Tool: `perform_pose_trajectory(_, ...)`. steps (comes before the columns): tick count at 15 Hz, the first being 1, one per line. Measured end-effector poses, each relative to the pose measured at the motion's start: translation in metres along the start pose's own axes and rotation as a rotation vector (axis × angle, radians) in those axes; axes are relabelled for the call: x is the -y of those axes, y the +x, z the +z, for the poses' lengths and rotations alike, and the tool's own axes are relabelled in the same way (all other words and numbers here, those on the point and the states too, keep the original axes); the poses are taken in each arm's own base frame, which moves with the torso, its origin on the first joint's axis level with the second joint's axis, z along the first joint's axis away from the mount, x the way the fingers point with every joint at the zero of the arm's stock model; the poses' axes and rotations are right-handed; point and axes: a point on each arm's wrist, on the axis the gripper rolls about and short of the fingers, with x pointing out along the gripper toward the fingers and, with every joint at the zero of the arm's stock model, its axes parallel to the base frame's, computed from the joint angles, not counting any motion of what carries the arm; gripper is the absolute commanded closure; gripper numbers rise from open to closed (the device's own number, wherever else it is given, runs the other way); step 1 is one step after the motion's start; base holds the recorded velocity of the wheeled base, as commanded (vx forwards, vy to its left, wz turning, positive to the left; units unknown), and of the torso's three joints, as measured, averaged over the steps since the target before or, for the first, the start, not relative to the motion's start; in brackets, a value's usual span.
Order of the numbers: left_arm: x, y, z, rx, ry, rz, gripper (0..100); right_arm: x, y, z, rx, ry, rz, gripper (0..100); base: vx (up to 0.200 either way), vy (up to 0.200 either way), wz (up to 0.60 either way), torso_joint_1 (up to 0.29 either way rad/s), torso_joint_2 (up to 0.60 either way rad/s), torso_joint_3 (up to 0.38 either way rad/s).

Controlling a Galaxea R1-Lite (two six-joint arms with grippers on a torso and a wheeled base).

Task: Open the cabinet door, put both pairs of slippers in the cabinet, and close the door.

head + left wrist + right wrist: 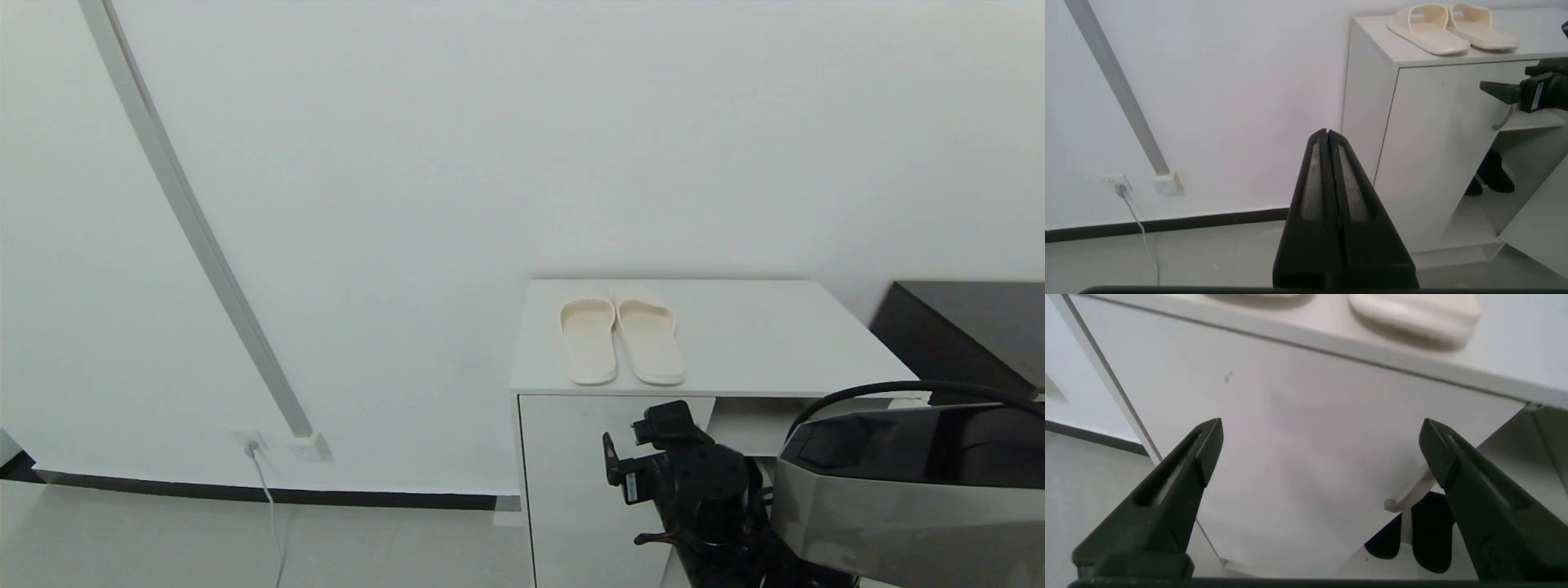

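Cream foam slippers (pixel 622 340) sit near the white cabinet (pixel 759 335) top's front edge; my right gripper (pixel 637 445) faces its door (pixel 571 490), fingers apart; left gripper (pixel 1328 143) pinched together.

Cabinet (pixel 735 343): the base runs off the lower edge of the head view, and the right arm (pixel 710 490) covers much of the open right half. Dark pair (pixel 1493 173) low inside the cabinet: partly hidden behind the door panel (pixel 1437 155), too dim to confirm detail. Cream slippers (pixel 1413 314) on the cabinet top: cut off by the right wrist view's edge, with just their near ends visible.
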Motion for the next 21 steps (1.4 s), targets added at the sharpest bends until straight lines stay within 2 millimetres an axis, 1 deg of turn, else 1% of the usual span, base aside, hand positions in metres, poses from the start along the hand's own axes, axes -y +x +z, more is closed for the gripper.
perform_pose_trajectory(7,0.000,0.000,0.000,0.000,0.000,0.000,100,0.001,0.001,0.000,0.001,-0.006,-0.004,0,0.000,0.000,0.00,0.164,-0.35,-0.185)
perform_pose_trajectory(10,0.000,0.000,0.000,0.000,0.000,0.000,100,0.000,0.001,0.001,0.004,-0.025,0.005,0,0.000,0.000,0.00,0.015,-0.03,-0.015)
perform_pose_trajectory(11,0.000,0.000,0.000,0.000,0.000,0.000,100,0.000,0.001,0.004,0.013,-0.022,0.015,0,0.000,0.000,0.00,0.000,0.00,0.000)
perform_pose_trajectory(12,0.000,0.000,0.000,0.000,-0.001,0.000,100,-0.001,0.001,0.009,0.025,-0.022,0.024,0,0.000,0.000,0.00,0.000,0.00,0.000)
perform_pose_trajectory(14,0.000,0.000,0.000,0.000,0.000,0.000,100,-0.002,0.000,0.026,0.048,-0.035,0.029,0,0.000,0.000,0.00,0.000,0.00,0.000)
perform_pose_trajectory(15,0.000,0.000,0.000,0.000,0.000,0.000,100,-0.002,0.001,0.034,0.032,-0.042,0.029,0,0.000,0.000,0.00,0.000,0.00,0.000)
perform_pose_trajectory(18,0.000,0.000,0.000,-0.001,-0.002,0.000,100,-0.005,0.009,0.064,-0.037,-0.023,0.024,0,0.000,0.000,0.00,0.000,0.00,0.000)
perform_pose_trajectory(21,0.000,0.000,0.000,-0.001,0.000,0.000,100,-0.010,0.019,0.094,-0.060,0.061,0.017,0,0.000,0.000,0.00,0.000,0.00,0.000)
